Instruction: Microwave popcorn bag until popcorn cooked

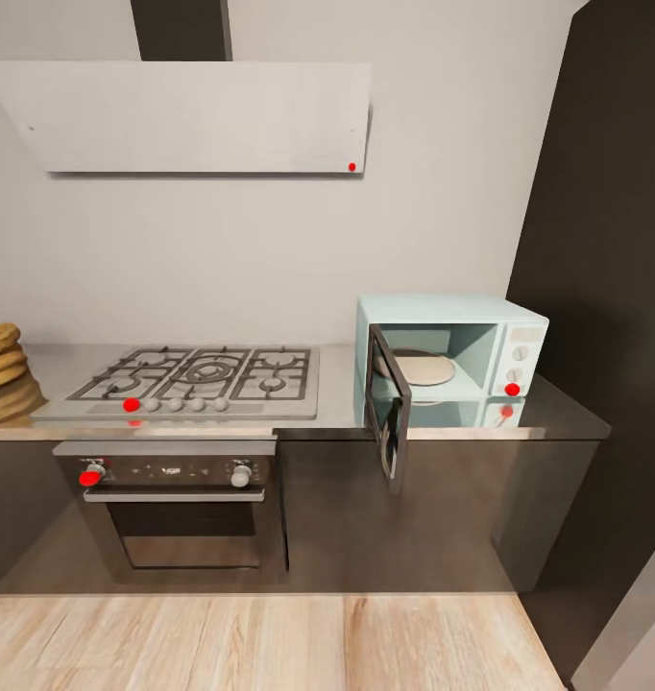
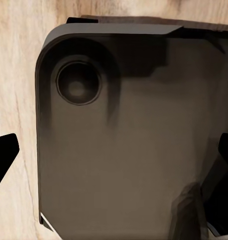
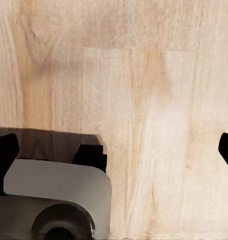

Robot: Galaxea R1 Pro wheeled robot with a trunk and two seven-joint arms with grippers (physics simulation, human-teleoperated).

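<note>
The pale mint-blue microwave [image 1: 481, 360] stands on the grey countertop [image 1: 335, 384] at the right, its dark glass door [image 1: 390, 413] swung open toward the front. Inside it lies a round turntable plate [image 1: 424, 369] with nothing on it. A tan-brown popcorn bag [image 1: 1, 374] with a rolled rim sits on the countertop at the far left, cut by the picture's edge. The popcorn itself is out of view. My left gripper [image 2: 114, 160] is open above my own dark base [image 2: 124, 140]. My right gripper [image 3: 114, 152] is open over the wooden floor [image 3: 144, 100].
A steel gas hob [image 1: 198, 379] lies in the countertop between bag and microwave, with the oven [image 1: 179, 509] below and a white flat hood [image 1: 193, 115] above. A tall dark cabinet [image 1: 606, 240] closes the right side. Light wooden floor [image 1: 270, 643] runs along the front.
</note>
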